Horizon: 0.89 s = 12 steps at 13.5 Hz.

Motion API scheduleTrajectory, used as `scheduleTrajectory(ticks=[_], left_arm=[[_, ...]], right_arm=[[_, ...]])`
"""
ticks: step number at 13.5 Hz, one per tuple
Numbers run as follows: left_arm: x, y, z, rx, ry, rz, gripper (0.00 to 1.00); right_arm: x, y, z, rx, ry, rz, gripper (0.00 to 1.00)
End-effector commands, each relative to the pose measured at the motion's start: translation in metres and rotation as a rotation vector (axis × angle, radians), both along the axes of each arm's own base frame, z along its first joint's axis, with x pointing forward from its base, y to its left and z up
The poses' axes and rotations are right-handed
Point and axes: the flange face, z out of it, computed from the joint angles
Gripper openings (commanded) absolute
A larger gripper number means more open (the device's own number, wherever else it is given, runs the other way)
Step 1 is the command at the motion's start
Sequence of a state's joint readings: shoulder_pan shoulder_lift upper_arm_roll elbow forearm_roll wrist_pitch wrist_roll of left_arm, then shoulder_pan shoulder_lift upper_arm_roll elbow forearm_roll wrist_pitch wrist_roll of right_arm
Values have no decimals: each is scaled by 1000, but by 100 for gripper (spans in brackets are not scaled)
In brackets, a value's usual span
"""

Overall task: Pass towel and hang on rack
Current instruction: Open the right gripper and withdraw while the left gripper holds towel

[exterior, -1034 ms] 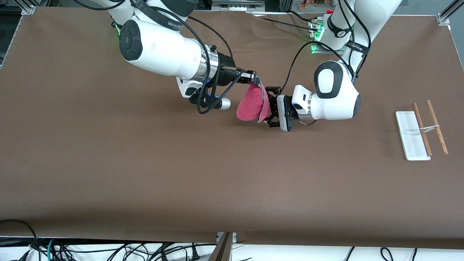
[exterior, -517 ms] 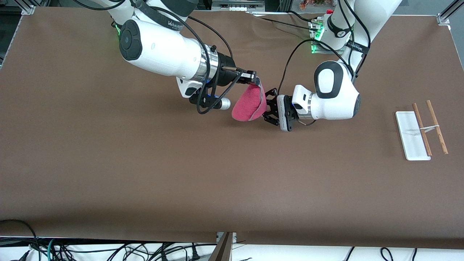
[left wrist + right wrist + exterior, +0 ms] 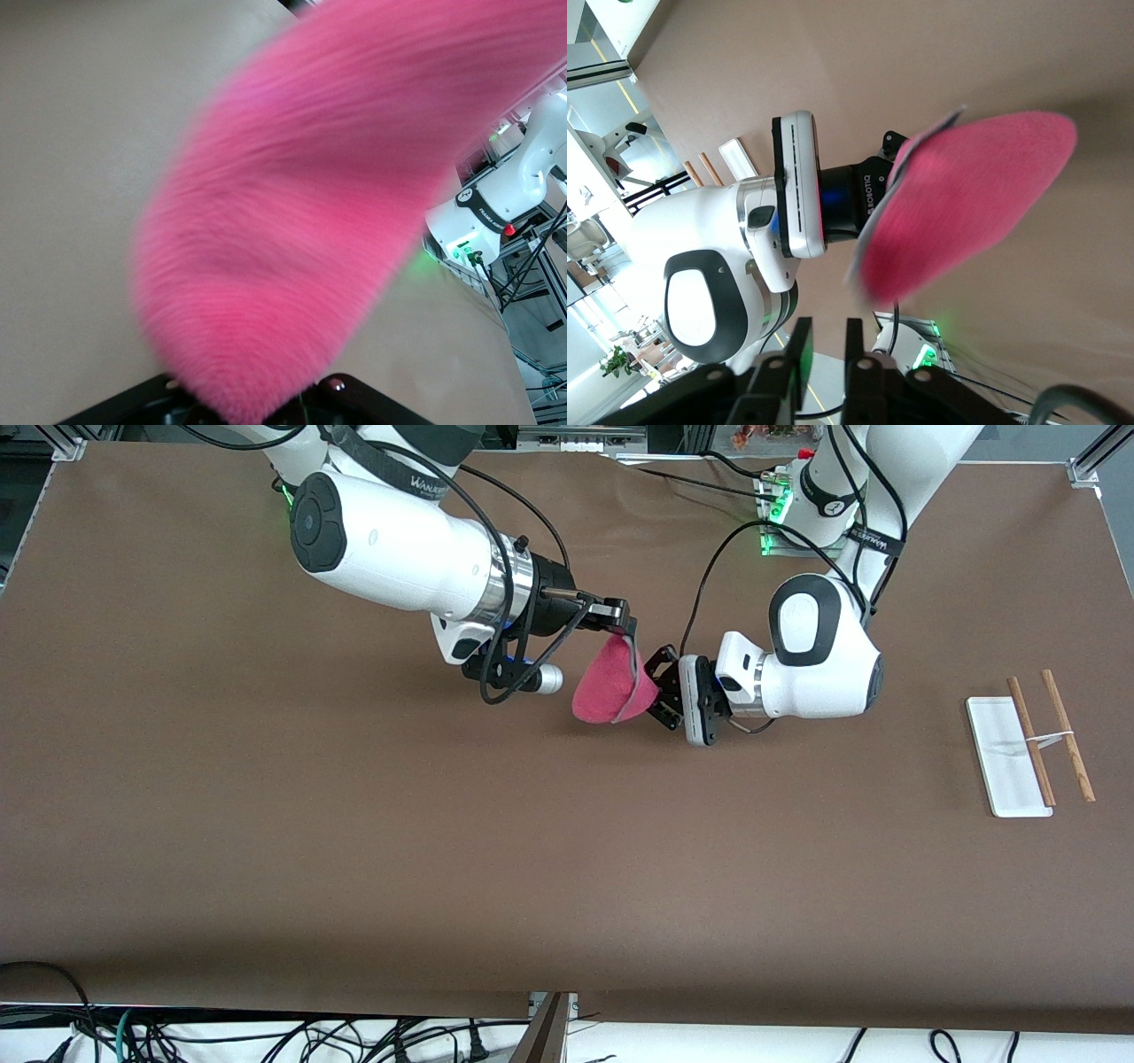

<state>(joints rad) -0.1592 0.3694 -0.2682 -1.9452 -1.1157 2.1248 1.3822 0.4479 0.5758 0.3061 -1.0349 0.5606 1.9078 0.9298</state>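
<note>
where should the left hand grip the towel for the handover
On the towel's free hanging edge, coming from the left arm's end of the table. The right hand is opening and no longer holds the cloth; the left hand is shut there.

This looked like a robotics lab, no question. A wide desk [image 3: 266, 850] sat under a plain brown covering, framed at its corners by aluminium rails [image 3: 66, 443]. Two white robot arms were bolted along one edge, green status lights [image 3: 769, 536] glowing at their bases. Black cables [image 3: 221, 1036] tangled on the floor below the desk's near edge. In the right wrist view, bright windows and a potted plant [image 3: 616, 363] showed in the room around it.
</note>
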Motion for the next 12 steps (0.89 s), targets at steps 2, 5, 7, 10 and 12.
scheduleTrajectory(ticks=[2, 5, 7, 10, 12], left_arm=[[-1, 1, 7, -24, -26, 10, 0], [2, 6, 18, -20, -44, 7, 0], [7, 12, 25, 21, -77, -17, 0], [19, 53, 23, 107, -79, -48, 0], [36, 94, 36, 194, -63, -97, 0]], right_arm=[[2, -3, 6, -1, -8, -15, 100], [9, -15, 7, -15, -9, -24, 100], [20, -36, 0, -70, -2, -20, 100], [27, -81, 5, -163, -99, 120, 100], [33, -134, 9, -237, -110, 226, 100]])
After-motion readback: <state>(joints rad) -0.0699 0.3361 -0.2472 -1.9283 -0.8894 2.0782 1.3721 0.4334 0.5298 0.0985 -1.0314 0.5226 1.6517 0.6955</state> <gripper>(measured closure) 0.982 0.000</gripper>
